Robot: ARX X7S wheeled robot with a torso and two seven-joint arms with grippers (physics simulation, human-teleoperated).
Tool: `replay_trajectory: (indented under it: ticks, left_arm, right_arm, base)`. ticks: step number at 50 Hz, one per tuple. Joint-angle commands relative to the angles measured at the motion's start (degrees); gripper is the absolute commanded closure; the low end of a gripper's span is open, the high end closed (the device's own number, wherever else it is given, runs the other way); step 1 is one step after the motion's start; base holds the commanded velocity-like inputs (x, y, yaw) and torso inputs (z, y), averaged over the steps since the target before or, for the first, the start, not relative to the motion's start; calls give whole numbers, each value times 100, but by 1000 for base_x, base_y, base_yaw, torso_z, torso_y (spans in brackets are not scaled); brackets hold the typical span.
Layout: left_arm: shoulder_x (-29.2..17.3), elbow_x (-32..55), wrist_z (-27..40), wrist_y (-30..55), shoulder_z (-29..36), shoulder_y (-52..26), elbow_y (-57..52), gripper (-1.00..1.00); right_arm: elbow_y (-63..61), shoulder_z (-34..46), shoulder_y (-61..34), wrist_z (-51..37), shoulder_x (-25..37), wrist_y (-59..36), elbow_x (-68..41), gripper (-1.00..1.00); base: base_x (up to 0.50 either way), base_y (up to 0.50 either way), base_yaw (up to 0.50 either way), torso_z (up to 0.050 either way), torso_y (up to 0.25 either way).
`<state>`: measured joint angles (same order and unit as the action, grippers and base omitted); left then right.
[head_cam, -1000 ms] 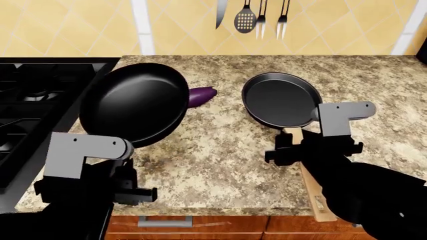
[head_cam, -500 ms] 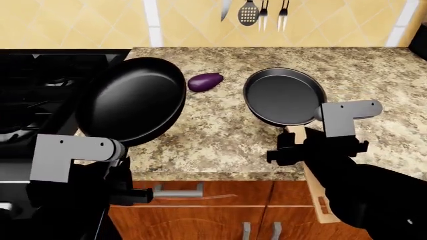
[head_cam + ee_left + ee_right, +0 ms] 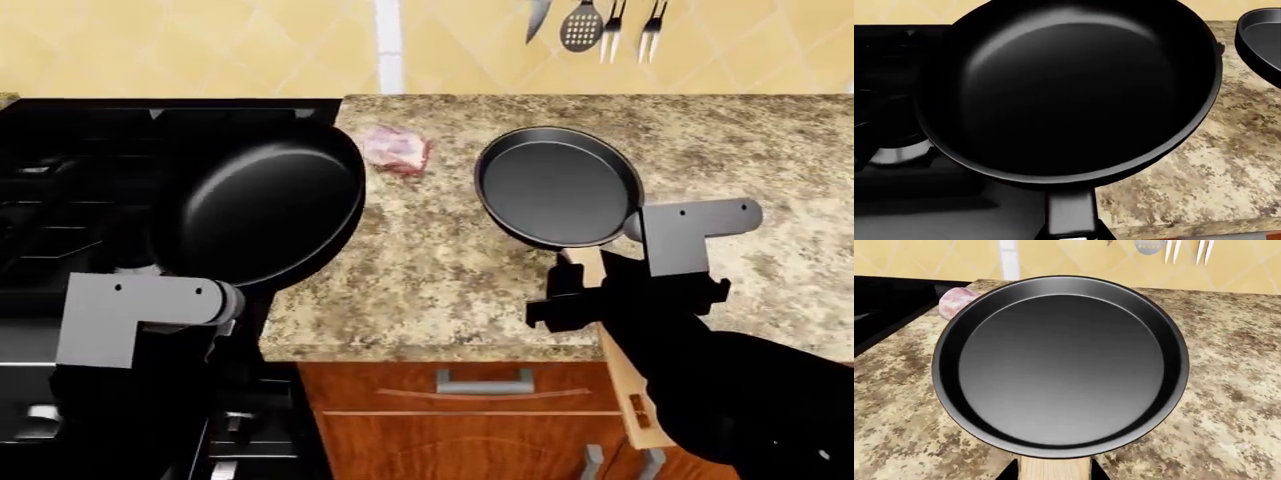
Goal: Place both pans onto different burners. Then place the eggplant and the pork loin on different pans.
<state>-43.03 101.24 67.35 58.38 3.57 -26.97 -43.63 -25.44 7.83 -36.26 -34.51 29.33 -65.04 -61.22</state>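
Observation:
The deep black pan (image 3: 260, 210) is tilted over the stove's right edge, its black handle (image 3: 1071, 215) clamped in my left gripper (image 3: 1071, 234). Below its rim a metal burner ring (image 3: 894, 152) shows. My right gripper (image 3: 627, 295) is shut on the light wooden handle (image 3: 1054, 467) of the shallow pan (image 3: 558, 187), which is over the counter. Both pans are empty. The pink pork loin (image 3: 396, 148) lies on the counter between the two pans, toward the back; it also peeks past the shallow pan's rim (image 3: 954, 299). The eggplant is out of view.
The black stove (image 3: 80, 150) with grates fills the left. A speckled granite counter (image 3: 427, 290) runs to the right, with wooden drawers (image 3: 441, 420) below its front edge. Kitchen utensils (image 3: 587, 25) hang on the tiled back wall.
The view has swung left: the stove now fills more of the left side. The eggplant has dropped out of sight and the pork loin has come into view. Both pans stay gripped.

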Motion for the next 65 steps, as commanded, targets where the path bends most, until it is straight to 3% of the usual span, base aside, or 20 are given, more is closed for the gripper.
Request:
replay_trajectory:
  ticks: [1,65]
  left_arm:
    - [-24,-99,43,-112,-208,-126,-16,100]
    - [-128,-435,-176,-254,-162,-24,89,100]
  right_arm:
    - [-131,-117,-92,74,-4,68,135,100]
    - [-83,17,-103,20,50,213,68,100]
  base:
    - [0,500,0,11,0]
    - [0,500,0,1,4]
